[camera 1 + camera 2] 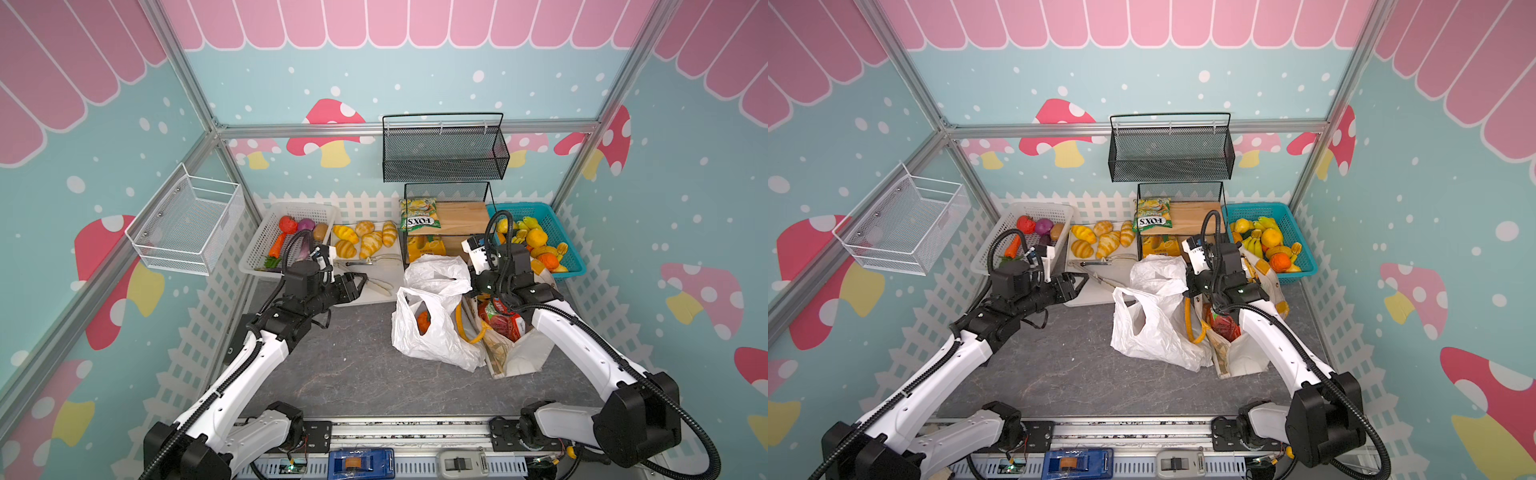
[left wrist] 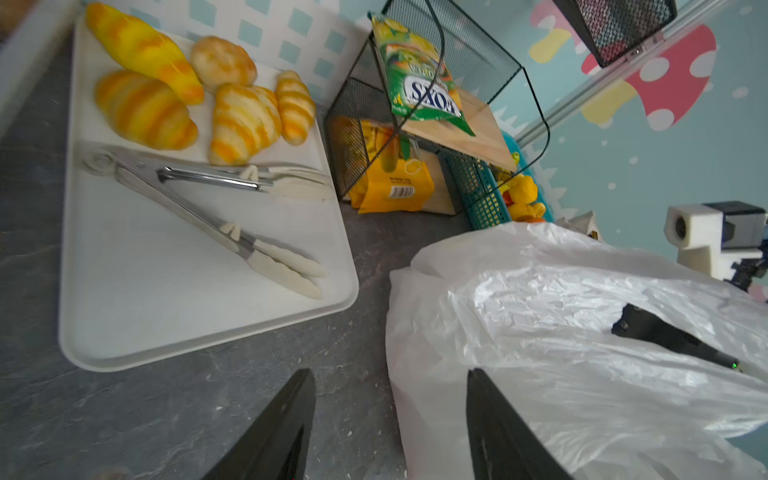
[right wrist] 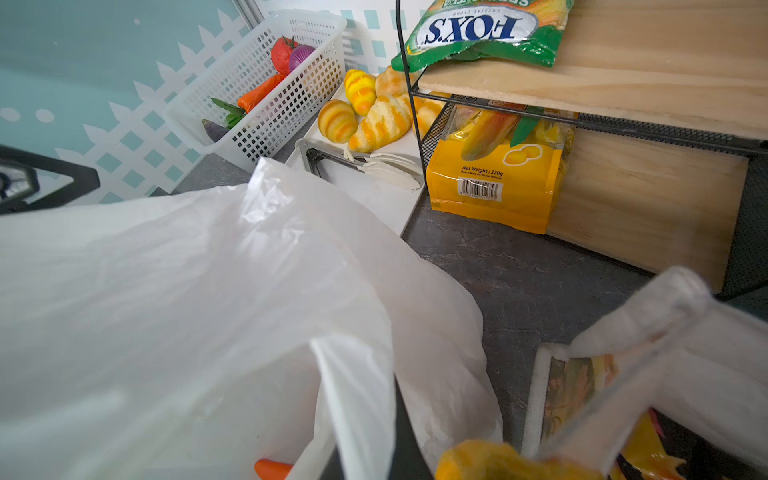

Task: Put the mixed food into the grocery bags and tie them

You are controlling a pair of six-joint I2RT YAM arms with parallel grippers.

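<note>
Thin white carrier bag (image 1: 440,345), centre right in a top view, crinkly, glossy plastic; tabletop (image 1: 353,374) matt, stone-veined grey; tray (image 2: 166,332) smooth white plastic; tongs (image 2: 199,176) polished metal; shelf board (image 3: 623,75) pale bare wood; packet (image 3: 478,33) shiny film.

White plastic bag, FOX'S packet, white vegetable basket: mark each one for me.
white plastic bag (image 1: 440,349): in a top view, on its lower crinkled side.
FOX'S packet (image 3: 473,30): right wrist view, on the white logo patch.
white vegetable basket (image 3: 286,108): right wrist view, on the latticed side wall.
</note>
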